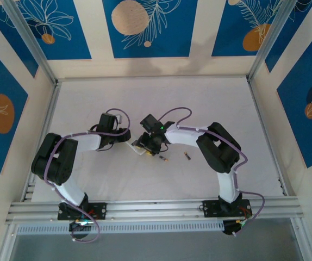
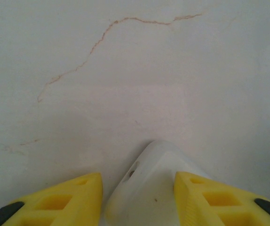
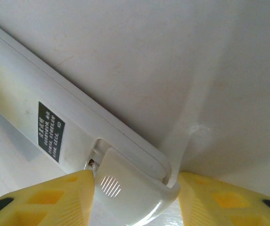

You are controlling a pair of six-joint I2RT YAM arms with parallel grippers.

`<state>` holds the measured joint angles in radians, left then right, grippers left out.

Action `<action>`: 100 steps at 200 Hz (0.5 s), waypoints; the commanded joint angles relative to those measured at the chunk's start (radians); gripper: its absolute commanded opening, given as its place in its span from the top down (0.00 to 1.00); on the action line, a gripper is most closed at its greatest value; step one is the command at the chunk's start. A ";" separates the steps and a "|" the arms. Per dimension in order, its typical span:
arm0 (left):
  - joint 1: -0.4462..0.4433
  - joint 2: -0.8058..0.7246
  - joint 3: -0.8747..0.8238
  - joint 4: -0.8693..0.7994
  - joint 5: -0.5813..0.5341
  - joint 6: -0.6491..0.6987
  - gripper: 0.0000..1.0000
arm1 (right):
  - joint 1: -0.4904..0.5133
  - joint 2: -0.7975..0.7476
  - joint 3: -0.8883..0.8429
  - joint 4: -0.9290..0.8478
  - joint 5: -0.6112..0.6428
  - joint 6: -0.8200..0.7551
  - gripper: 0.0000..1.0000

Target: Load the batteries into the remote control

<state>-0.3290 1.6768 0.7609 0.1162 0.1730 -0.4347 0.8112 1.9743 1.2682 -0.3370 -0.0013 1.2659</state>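
**Top view.** The remote control (image 1: 139, 147) lies near the middle of the desk (image 1: 210, 109), between the left tool (image 1: 128, 137) and the right tool (image 1: 145, 145). The right tool covers most of it, so its long axis cannot be read here. Two batteries (image 1: 163, 158) (image 1: 187, 156) lie apart on the desk, just right of the remote control and toward the near edge.

**Left wrist view.** The left tool (image 2: 138, 175) stands partly closed, with a yellow finger (image 2: 74, 200) against each side of the remote control (image 2: 149, 200). One rounded corner of the remote control points away from the camera; the rest is cut off by the bottom edge.

**Right wrist view.** The long axis of the remote control (image 3: 76, 126) runs from upper left to lower right, and the far end is cut off. A dark label (image 3: 50, 129) shows, its print too small to read. A loose white cover (image 3: 125, 193) sits at the near end, between the fingers of the right tool (image 3: 136, 175). Whether they press on it cannot be told.
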 commanded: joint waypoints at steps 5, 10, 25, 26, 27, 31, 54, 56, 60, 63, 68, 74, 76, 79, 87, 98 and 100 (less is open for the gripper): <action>0.007 -0.009 -0.003 -0.043 0.009 0.014 0.56 | -0.001 0.031 -0.008 -0.031 -0.012 0.011 0.52; 0.007 -0.009 -0.003 -0.044 0.008 0.015 0.56 | -0.002 0.028 -0.013 -0.031 -0.012 0.013 0.53; 0.007 -0.010 -0.003 -0.044 0.005 0.015 0.56 | -0.001 0.014 -0.033 -0.032 -0.008 0.019 0.54; 0.007 -0.011 -0.004 -0.044 0.005 0.014 0.56 | -0.001 0.013 -0.035 -0.032 -0.007 0.019 0.55; 0.007 -0.011 -0.003 -0.044 0.005 0.014 0.56 | 0.000 0.012 -0.036 -0.032 -0.007 0.018 0.55; 0.007 -0.009 -0.003 -0.044 0.005 0.014 0.56 | 0.002 0.008 -0.042 -0.032 -0.005 0.022 0.55; 0.008 -0.011 -0.002 -0.046 0.003 0.016 0.56 | 0.002 -0.016 -0.072 -0.025 -0.001 0.030 0.56; 0.008 -0.010 -0.002 -0.046 0.003 0.015 0.56 | 0.003 -0.017 -0.075 -0.025 0.001 0.031 0.56; 0.007 -0.010 -0.002 -0.046 0.003 0.016 0.56 | 0.003 -0.021 -0.080 -0.025 0.001 0.033 0.56; 0.008 -0.010 -0.002 -0.046 0.003 0.016 0.56 | 0.003 -0.023 -0.083 -0.024 0.001 0.034 0.56; 0.008 -0.009 -0.002 -0.046 0.004 0.016 0.56 | 0.004 -0.028 -0.090 -0.022 0.003 0.036 0.56; 0.008 -0.011 -0.002 -0.047 0.003 0.016 0.56 | 0.005 -0.034 -0.098 -0.018 0.004 0.037 0.56; 0.007 -0.011 -0.002 -0.048 0.003 0.016 0.56 | 0.005 -0.035 -0.100 -0.016 0.004 0.038 0.56; 0.008 -0.011 -0.002 -0.047 0.003 0.016 0.56 | 0.005 -0.038 -0.104 -0.015 0.004 0.041 0.56; 0.008 -0.011 -0.002 -0.047 0.002 0.017 0.56 | 0.005 -0.045 -0.115 -0.012 0.006 0.045 0.56; 0.008 -0.011 -0.002 -0.048 0.002 0.016 0.56 | 0.008 -0.055 -0.128 -0.006 0.009 0.049 0.56; 0.008 -0.011 -0.002 -0.049 0.003 0.016 0.56 | 0.009 -0.057 -0.130 -0.004 0.009 0.051 0.56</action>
<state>-0.3290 1.6768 0.7609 0.1162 0.1741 -0.4347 0.8104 1.9377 1.1934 -0.2668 -0.0040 1.2892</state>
